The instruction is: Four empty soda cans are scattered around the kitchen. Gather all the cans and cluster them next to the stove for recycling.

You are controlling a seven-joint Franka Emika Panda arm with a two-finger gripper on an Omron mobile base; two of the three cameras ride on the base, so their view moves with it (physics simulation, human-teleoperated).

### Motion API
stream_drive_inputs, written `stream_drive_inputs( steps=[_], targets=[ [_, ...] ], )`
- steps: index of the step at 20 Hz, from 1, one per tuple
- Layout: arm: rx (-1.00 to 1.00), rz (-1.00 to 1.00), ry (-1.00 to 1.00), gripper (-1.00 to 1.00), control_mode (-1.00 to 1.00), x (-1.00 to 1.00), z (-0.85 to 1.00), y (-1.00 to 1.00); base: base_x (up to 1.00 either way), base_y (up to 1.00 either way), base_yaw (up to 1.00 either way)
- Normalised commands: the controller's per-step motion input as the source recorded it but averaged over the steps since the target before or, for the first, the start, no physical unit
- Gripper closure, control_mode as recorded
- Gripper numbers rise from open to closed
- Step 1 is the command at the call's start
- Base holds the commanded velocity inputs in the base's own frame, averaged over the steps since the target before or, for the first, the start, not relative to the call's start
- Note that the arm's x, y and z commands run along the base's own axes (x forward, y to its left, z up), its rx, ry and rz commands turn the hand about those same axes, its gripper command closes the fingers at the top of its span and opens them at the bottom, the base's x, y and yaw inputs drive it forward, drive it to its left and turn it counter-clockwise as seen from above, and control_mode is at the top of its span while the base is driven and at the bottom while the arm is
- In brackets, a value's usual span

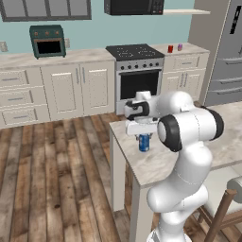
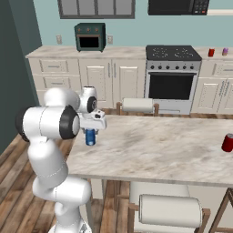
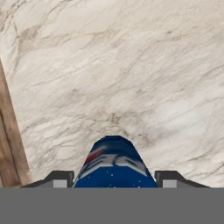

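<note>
Blue soda can point(image 3: 114, 164) sits pinched between the gripper point(image 3: 114, 179) fingers, closed snug on its sides (upright on the marble table point(image 1: 156, 163)), at six o'clock in hand view.

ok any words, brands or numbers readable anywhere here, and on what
None can be read.
Blue soda can between the gripper fingertips: red and silver markings, too blurred to read as letters.
Red can on the table, and the red can and purple-pink can on the counter by the stove: too small to tell any print.
Stove knobs: no readable marks.
</note>
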Motion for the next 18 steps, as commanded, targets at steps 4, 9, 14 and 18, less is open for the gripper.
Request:
stream_drive_inputs(
  steps=[4,9,14,18],
  targets=[
    [0.00,-0.10,0.00,1.00,-1.00,-0.23,0.29,0.00,0.00,0.00,0.00],
    [0.00,-0.10,0.00,1.00,-1.00,-0.25,0.34,0.00,0.00,0.00,0.00],
    [0.00,-0.10,0.00,1.00,-1.00,-0.32,0.31,0.00,0.00,0.00,0.00],
    [0.00,-0.11,-0.01,1.00,-1.00,-0.34,0.21,0.00,0.00,0.00,0.00]
  ],
)
